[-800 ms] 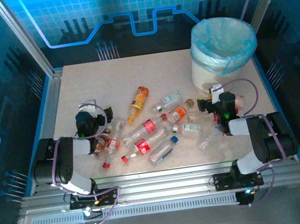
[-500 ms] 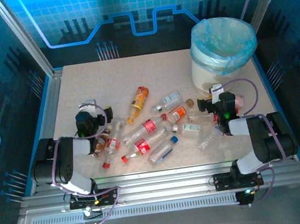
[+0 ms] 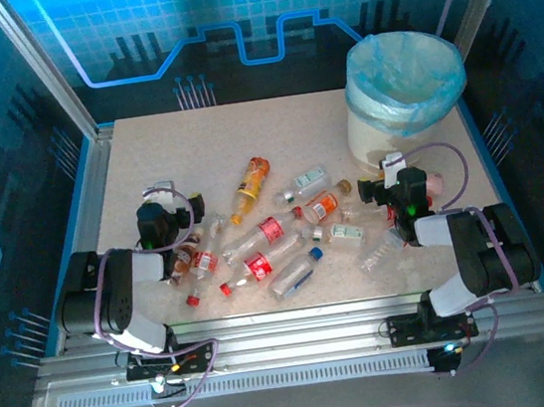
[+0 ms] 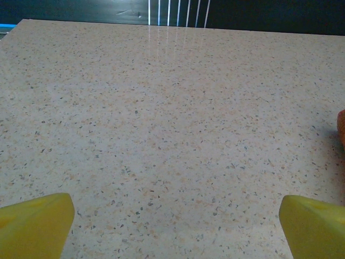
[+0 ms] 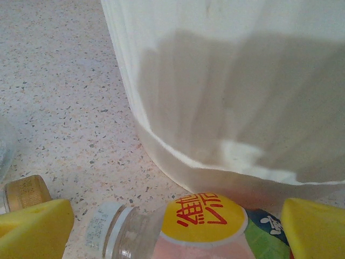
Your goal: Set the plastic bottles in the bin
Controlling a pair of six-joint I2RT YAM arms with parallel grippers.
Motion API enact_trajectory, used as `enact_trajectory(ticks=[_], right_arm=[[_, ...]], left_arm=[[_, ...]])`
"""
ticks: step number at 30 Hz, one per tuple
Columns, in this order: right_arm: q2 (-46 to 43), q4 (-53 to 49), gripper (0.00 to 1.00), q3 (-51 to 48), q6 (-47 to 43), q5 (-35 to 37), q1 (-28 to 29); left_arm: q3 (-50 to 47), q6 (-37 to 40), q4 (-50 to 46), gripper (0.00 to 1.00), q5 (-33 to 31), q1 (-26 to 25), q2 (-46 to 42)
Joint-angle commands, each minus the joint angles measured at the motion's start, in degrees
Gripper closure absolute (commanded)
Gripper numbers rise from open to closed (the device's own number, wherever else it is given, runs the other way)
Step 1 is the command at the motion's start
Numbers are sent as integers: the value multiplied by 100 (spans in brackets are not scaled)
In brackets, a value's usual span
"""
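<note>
No shift is noted over the last moments. Both arms are found in the same tucked pose, and the scatter of bottles is placed as before. One clear bottle (image 3: 379,253) near the right arm may be turned slightly, but that cannot be settled. The task is therefore judged not yet started: nothing is held or lifted, and no bottle is made out inside the liner from above.

- The left gripper (image 4: 172,221) is held wide open with nothing between its yellow fingertips (image 4: 38,224). Only bare table (image 3: 185,155) is seen beneath it.
- The right gripper (image 5: 175,226) is also spread fully. The pink bottle (image 5: 178,245) is seen lying between its tips with its white cap to the left, but it is not clamped.
- The white wall of the bin (image 5: 226,81) is seen just behind the pink bottle. That makes it the likeliest first pick.

Location: the bin is set at the far right corner of the table. The bottles are strewn across the middle and near part, between the two arms.

Count:
- Bin: one, lined with a pale blue bag.
- Grippers: two, both empty.
- Bottles: about twelve, all lying on the table.
  - One is the orange-yellow bottle (image 3: 250,188).
  - One is the pink bottle.
  - Most of the rest are clear, with red, orange or white labels; one has a blue cap (image 3: 316,253).
  - The knot (image 3: 199,261) beside the left arm is too tangled for a firm tally.
</note>
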Motion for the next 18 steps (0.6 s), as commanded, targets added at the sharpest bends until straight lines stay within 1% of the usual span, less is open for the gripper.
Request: enact_trajectory(ticks=[1, 3, 4, 5, 7, 8, 9, 11, 13, 16, 18], right_arm=[[49, 222, 0, 104, 21, 74, 39], [30, 226, 0, 123, 13, 71, 31], [-114, -152, 0, 263, 52, 124, 30], [-336, -590, 0, 419, 74, 199, 38], [-826, -2326, 0, 1085, 367, 681, 17], [-986, -3022, 0, 1377, 496, 863, -30], [-1095, -3392, 0, 1525, 574, 902, -78], [-1475, -4000, 0, 1682, 778, 795, -146], [-1934, -4485, 0, 1692, 1011, 653, -155], [-2576, -5579, 0, 1824, 1528, 559, -168], [-2961, -6299, 1, 1891, 1917, 537, -173]], left_arm=[[-16, -60, -12, 1, 97, 87, -153], [-155, -171, -40, 1, -81, 116, -464], [-242, -207, -71, 1, -101, 139, -685], [-333, -211, -61, 1, -94, 140, -874], [-423, -162, -252, 1, -22, 134, -1319], [-376, -161, -581, 1, -124, 118, -1595], [-279, -185, -959, 1, -212, 97, -1814], [66, -295, -1978, 1, -399, 78, -2411], [368, -401, -2654, 1, -554, 55, -2882], [848, -500, -3527, 2, -525, -5, -3519], [1242, -485, -4069, 3, -500, -113, -3791]])
